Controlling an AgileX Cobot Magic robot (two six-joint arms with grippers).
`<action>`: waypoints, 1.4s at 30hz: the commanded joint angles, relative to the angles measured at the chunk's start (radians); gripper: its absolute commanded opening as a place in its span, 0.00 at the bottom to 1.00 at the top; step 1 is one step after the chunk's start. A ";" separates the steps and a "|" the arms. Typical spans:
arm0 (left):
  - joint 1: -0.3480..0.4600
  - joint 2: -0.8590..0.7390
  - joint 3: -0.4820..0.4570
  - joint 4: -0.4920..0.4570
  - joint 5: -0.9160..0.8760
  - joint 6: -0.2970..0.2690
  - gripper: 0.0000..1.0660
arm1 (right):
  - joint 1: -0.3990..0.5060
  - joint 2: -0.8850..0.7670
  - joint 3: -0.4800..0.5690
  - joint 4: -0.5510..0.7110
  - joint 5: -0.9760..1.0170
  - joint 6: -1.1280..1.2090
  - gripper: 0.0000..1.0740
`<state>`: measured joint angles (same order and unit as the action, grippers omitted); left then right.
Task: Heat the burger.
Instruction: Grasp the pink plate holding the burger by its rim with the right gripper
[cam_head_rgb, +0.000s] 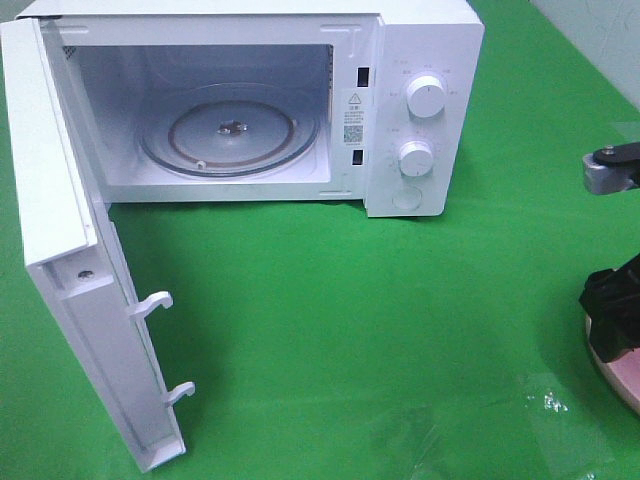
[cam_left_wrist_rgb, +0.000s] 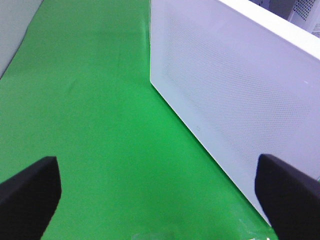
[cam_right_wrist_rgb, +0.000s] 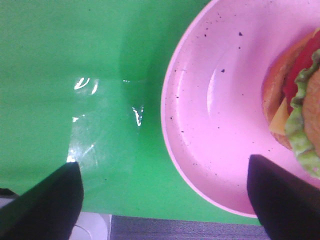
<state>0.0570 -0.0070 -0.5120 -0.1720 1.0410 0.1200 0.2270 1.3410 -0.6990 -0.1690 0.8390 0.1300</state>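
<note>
Burger (cam_right_wrist_rgb: 300, 115) sits on a pink plate (cam_right_wrist_rgb: 210, 125) at the worktop's (cam_head_rgb: 400, 320) right edge, well apart from the open microwave (cam_head_rgb: 430, 60). The right claw (cam_right_wrist_rgb: 165, 200) gapes empty over the plate rim, and the left claw (cam_left_wrist_rgb: 160, 195) gapes empty too. This looks like the pickup step; next, grip the rim and carry the plate inside.

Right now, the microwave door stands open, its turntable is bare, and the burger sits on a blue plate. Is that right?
No. The plate under the burger is pink, not blue; the right wrist view shows it. The microwave door stands open and the turntable is bare.
</note>
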 joint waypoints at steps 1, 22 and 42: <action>0.001 -0.017 0.003 -0.007 -0.005 0.000 0.92 | -0.029 -0.006 0.028 0.013 -0.050 0.003 0.78; 0.001 -0.017 0.003 -0.007 -0.005 0.000 0.92 | -0.090 0.237 0.046 0.027 -0.269 0.005 0.73; 0.001 -0.017 0.003 -0.006 -0.005 0.000 0.92 | -0.125 0.368 0.045 -0.006 -0.421 0.053 0.71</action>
<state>0.0570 -0.0070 -0.5120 -0.1720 1.0410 0.1200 0.1070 1.7080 -0.6550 -0.1660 0.4240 0.1710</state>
